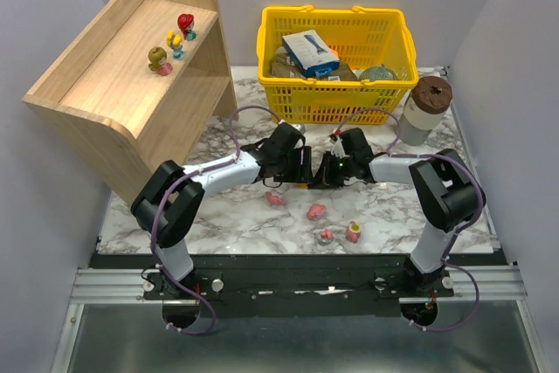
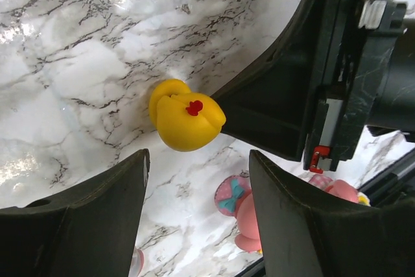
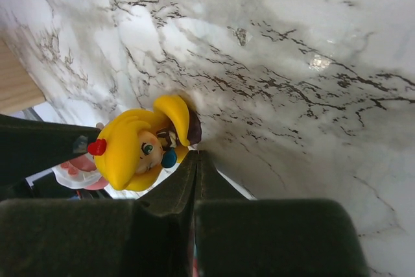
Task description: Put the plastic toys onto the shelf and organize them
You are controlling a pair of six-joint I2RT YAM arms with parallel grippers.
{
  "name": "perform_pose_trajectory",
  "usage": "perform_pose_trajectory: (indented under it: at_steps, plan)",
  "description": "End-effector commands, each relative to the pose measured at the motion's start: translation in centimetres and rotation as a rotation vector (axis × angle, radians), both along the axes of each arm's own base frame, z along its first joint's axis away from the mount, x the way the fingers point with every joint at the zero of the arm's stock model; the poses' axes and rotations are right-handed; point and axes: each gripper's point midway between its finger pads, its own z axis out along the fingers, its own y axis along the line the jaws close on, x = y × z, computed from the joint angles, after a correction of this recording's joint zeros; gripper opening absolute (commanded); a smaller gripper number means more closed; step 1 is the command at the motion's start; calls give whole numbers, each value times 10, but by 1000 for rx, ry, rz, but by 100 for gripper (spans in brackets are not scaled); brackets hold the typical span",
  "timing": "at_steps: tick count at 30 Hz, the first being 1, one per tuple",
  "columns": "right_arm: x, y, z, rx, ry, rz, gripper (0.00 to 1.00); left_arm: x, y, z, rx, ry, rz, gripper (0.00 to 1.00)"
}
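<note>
Three toys [image 1: 175,42] sit on the shelf's [image 1: 113,85] top tier, while my left tool [image 2: 198,163] hangs open and empty just short of the yellow-haired figurine [image 2: 187,116] on the marble surface [image 1: 236,216], and my right tool [image 3: 196,157] is pinched shut, tips touching it.

Yellow basket [image 1: 341,100], brown-lidded jar [image 1: 425,111]

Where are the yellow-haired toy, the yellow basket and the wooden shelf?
yellow-haired toy [image 2: 185,118], left wrist view, on its yellow hair.
yellow basket [image 1: 336,100], top external view, on its near wall.
wooden shelf [image 1: 109,76], top external view, on bare wood of its upper tier.
</note>
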Motion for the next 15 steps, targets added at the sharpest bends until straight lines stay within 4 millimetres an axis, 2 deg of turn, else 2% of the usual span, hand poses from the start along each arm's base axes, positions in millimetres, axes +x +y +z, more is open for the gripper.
perform_pose_trajectory:
  at_steps: [1, 6, 15]
  plan:
    - [-18, -32, -29, -181, 83, -80, 10, 5, -2, -6, 64, -88, 2, 70]
    - [-16, -65, -37, -322, 91, -176, 15, 13, 2, -9, 144, -159, 59, 69]
    - [-13, -93, -35, -426, 71, -250, 36, 21, 13, -12, 257, -193, 152, 64]
